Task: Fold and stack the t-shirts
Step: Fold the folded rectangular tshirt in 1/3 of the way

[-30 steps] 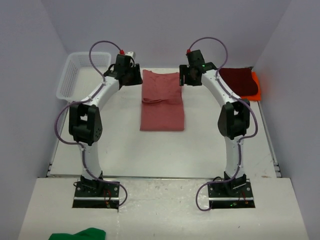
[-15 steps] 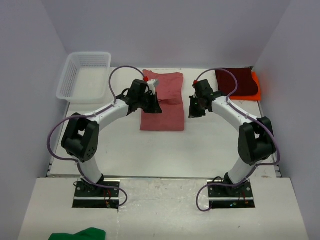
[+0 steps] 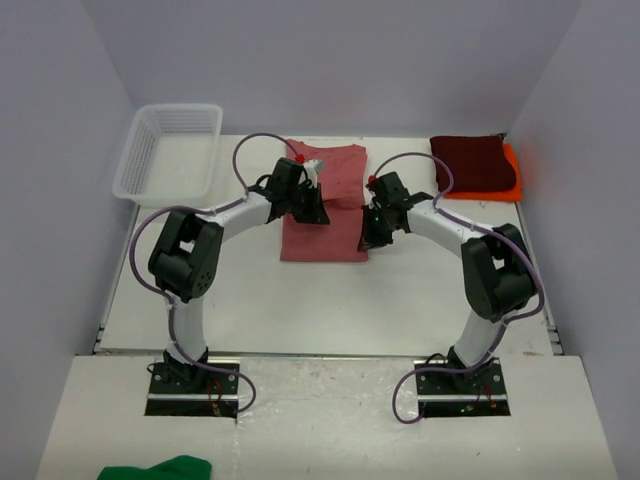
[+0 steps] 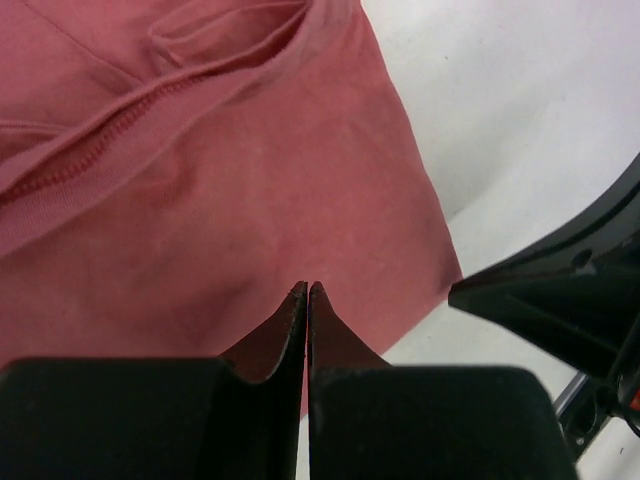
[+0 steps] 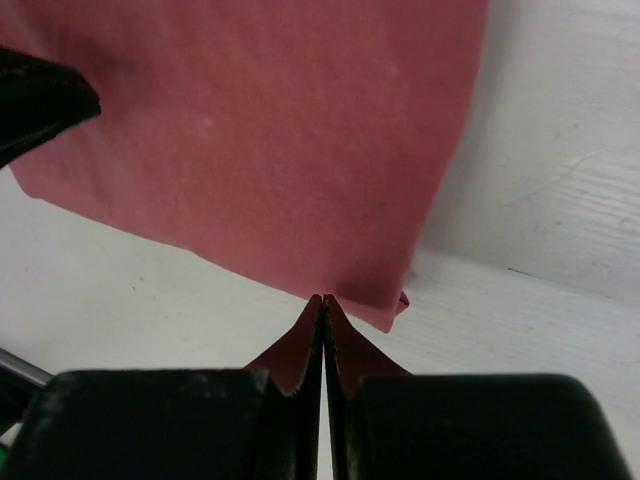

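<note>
A faded rose t-shirt lies folded into a long rectangle at the middle of the table, its collar seam showing in the left wrist view. My left gripper hangs over the shirt's left part, jaws shut with no cloth seen between them. My right gripper is shut with its tips at the shirt's edge near a corner; I cannot tell whether they pinch the cloth. A dark maroon t-shirt lies folded on a bright orange one at the back right.
A white mesh basket stands at the back left corner. A green cloth lies on the shelf in front of the arm bases. Grey walls close in the table on three sides.
Both arms have swung from the far end of the rose shirt toward its near half and closed in on it. Both grippers were open a second ago and are shut now.
</note>
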`<state>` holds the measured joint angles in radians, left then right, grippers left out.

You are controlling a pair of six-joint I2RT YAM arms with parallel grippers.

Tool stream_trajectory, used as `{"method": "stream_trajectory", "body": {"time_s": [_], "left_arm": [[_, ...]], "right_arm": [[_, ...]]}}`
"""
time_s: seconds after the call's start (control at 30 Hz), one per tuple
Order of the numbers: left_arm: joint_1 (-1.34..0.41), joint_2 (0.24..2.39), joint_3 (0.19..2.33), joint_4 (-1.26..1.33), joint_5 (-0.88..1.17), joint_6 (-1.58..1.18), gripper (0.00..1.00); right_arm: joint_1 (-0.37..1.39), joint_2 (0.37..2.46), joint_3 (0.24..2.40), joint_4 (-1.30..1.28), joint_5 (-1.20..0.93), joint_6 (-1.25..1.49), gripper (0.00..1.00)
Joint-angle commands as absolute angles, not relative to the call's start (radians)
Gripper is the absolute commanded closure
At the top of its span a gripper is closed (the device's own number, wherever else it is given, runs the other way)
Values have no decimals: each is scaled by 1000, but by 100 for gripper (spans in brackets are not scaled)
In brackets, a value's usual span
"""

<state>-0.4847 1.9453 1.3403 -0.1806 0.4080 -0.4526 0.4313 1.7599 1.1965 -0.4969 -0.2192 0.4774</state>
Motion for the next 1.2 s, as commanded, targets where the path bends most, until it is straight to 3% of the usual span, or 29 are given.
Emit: {"method": "stream_trajectory", "body": {"time_s": [0.0, 0.77, 1.17], "left_arm": [[-476, 2003, 1422, -147, 414, -436, 100], [-298, 2381, 1894, -235, 492, -396, 100], [-290, 2057, 1778, -300, 436, -397, 100]], "right_arm": [[452, 1792, 1239, -463, -252, 491, 100], [489, 1872, 1296, -518, -203, 465, 100], [489, 1801, 1348, -566, -150, 449, 100]]}}
